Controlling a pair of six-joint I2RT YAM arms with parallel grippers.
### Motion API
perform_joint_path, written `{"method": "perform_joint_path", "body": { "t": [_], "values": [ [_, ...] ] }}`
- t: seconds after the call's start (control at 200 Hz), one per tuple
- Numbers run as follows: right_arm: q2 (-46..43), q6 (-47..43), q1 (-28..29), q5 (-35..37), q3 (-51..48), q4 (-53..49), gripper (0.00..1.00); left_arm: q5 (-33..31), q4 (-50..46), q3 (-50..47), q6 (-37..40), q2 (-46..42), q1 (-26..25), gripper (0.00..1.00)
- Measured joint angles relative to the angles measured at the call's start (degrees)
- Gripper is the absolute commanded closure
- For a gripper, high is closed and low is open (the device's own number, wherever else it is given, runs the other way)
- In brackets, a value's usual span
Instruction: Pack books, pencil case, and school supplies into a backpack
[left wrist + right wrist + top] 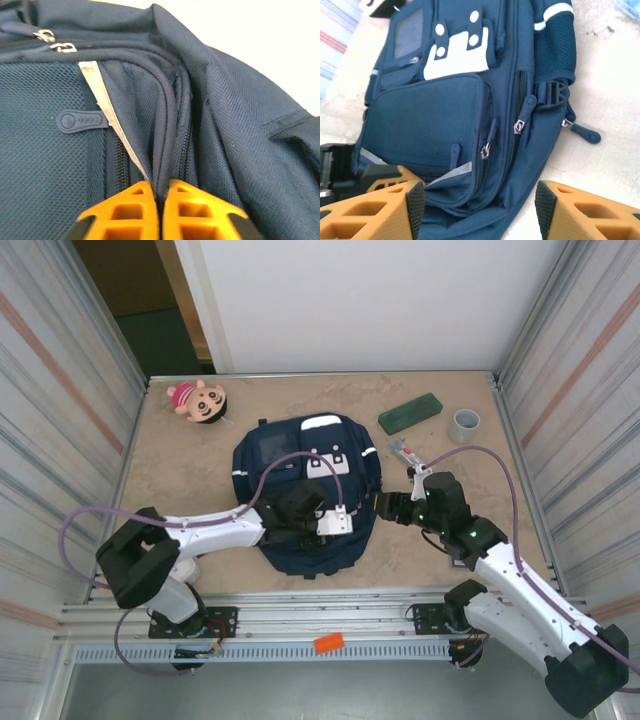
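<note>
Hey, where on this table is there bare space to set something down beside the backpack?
Widest bare patch: left of the backpack, between the doll and the left arm. A narrow strip runs along the back edge. Crowded on the right: pencil case, cup, right arm.

Matt woven, seemingly nylon backpack (235,125)

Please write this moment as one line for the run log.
left gripper: jaws shut on backpack fabric | right gripper: jaws open, beside backpack | pencil case: on table, unpacked
</note>
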Motion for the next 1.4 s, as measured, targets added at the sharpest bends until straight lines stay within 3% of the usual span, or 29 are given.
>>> {"method": "perform_joint_path", "body": {
  "t": [0.12,0.266,0.446,0.586,0.842,1.188,1.293,1.403],
  "values": [
    [-0.22,-1.62,-1.36,-2.27,-1.42,4.24,0.37,5.38,-3.21,0.04,0.24,-6.82,2.62,1.00],
    [0.94,-6.82,-2.99,-6.78,-4.31,10.01,0.32,15.74,-9.86,1.40,1.57,-14.67,9.53,1.00],
    [5.97,-14.03,-7.15,-13.25,-4.33,15.08,0.27,22.77,-17.31,3.65,5.35,-19.34,16.41,1.00],
    [12.48,-21.81,-9.86,-21.16,-3.19,16.76,0.30,24.04,-22.01,4.09,8.92,-20.06,17.62,1.00],
    [21.73,-40.52,-9.40,-31.43,-0.28,15.69,0.34,24.59,-24.68,3.93,12.85,-22.14,19.54,1.00],
    [31.89,-55.04,-5.97,-34.51,8.02,10.12,0.40,25.31,-26.38,3.93,16.31,-22.80,20.59,1.00],
    [34.99,-57.83,-5.27,-35.08,10.88,7.63,0.49,25.31,-26.36,3.93,16.70,-22.86,20.59,1.00],
    [36.70,-60.37,-4.87,-36.28,13.33,3.82,0.65,25.29,-26.27,3.82,16.70,-23.06,20.63,1.00]
  ]
}}
